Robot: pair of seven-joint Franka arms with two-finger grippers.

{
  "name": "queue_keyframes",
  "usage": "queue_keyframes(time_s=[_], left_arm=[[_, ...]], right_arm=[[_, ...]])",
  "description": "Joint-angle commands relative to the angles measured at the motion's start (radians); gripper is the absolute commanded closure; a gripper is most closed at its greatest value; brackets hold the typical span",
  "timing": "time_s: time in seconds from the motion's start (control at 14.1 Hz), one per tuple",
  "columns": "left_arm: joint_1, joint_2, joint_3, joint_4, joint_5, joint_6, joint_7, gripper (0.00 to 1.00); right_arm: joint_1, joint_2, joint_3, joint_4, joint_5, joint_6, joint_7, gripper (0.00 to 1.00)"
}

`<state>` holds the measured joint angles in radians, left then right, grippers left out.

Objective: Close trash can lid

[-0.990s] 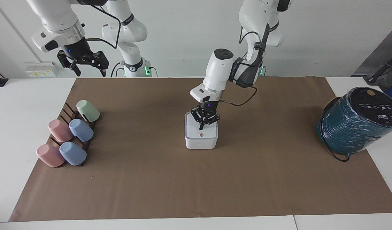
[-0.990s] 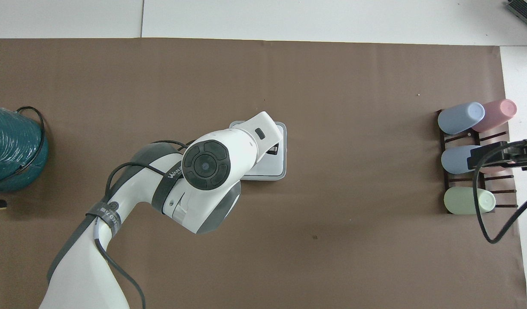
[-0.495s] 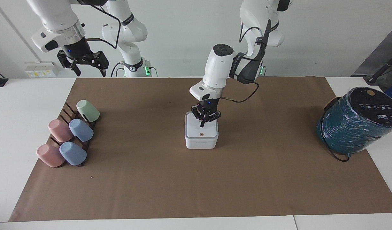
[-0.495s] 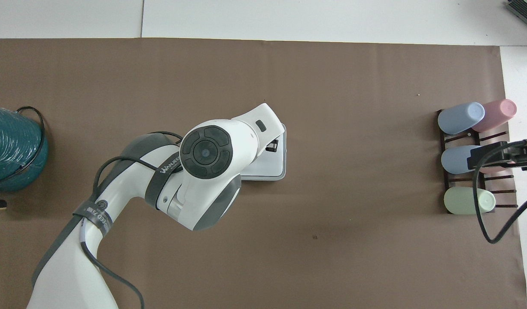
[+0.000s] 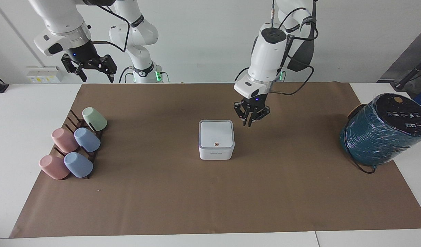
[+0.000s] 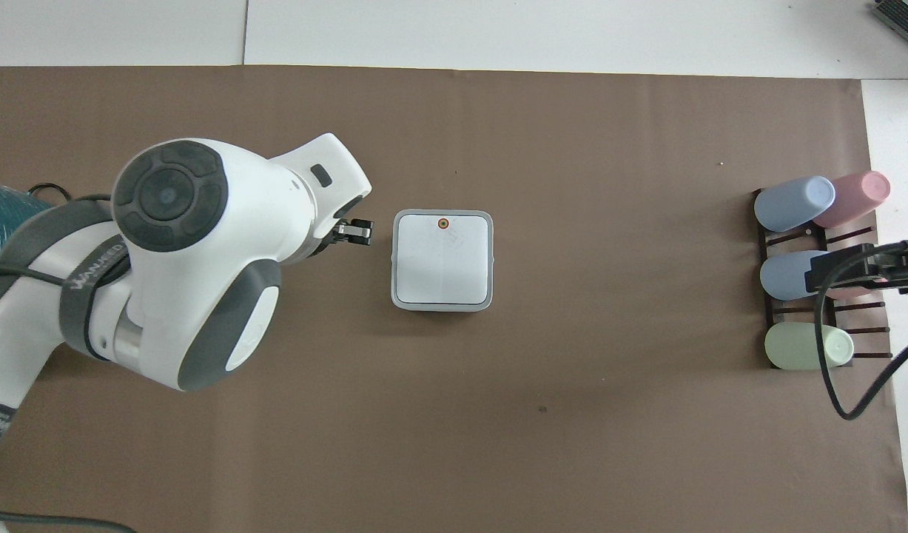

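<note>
The small white trash can (image 5: 216, 153) stands in the middle of the brown mat. Its white lid (image 5: 216, 133) with an orange dot lies flat and shut on the grey rim; it also shows in the overhead view (image 6: 442, 259). My left gripper (image 5: 250, 120) hangs in the air over the mat beside the can, toward the left arm's end, apart from it, fingers shut and empty. It shows in the overhead view (image 6: 355, 232) too. My right gripper (image 5: 96, 76) waits open and empty, high over the mat's edge above the cup rack.
A dark rack with several pastel cups (image 5: 73, 147) lies at the right arm's end of the mat (image 6: 816, 274). A large teal wrapped cylinder (image 5: 382, 132) stands at the left arm's end (image 6: 17, 259).
My left gripper has lifted off the lid and moved up and toward the left arm's end. The lid stays flat and shut. The right arm has not moved.
</note>
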<state>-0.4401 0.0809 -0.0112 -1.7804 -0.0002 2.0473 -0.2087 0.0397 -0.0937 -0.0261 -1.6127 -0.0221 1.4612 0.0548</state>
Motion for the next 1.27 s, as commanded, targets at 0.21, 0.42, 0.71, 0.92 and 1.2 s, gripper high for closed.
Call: queue_keyframes(time_s=[0.21, 0.42, 0.71, 0.92, 1.2], left_arm=[[0.184, -0.136, -0.010, -0.063, 0.016, -0.146, 0.164, 0.00], [0.245, -0.148, -0.007, -0.045, 0.014, -0.199, 0.233, 0.00], [0.314, -0.129, -0.007, 0.071, 0.014, -0.309, 0.258, 0.00], [0.369, -0.110, -0.007, 0.148, 0.003, -0.380, 0.314, 0.00], [0.419, -0.069, -0.006, 0.263, 0.003, -0.496, 0.330, 0.00]], right_arm=[[-0.006, -0.015, 0.002, -0.010, 0.001, -0.009, -0.012, 0.00], [-0.006, -0.015, 0.002, -0.010, 0.001, -0.009, -0.012, 0.00], [-0.004, -0.015, 0.002, -0.010, 0.001, -0.009, -0.012, 0.00], [-0.006, -0.020, 0.002, -0.010, 0.001, -0.009, -0.012, 0.00], [-0.006, -0.038, 0.002, -0.010, 0.001, -0.009, -0.012, 0.00]])
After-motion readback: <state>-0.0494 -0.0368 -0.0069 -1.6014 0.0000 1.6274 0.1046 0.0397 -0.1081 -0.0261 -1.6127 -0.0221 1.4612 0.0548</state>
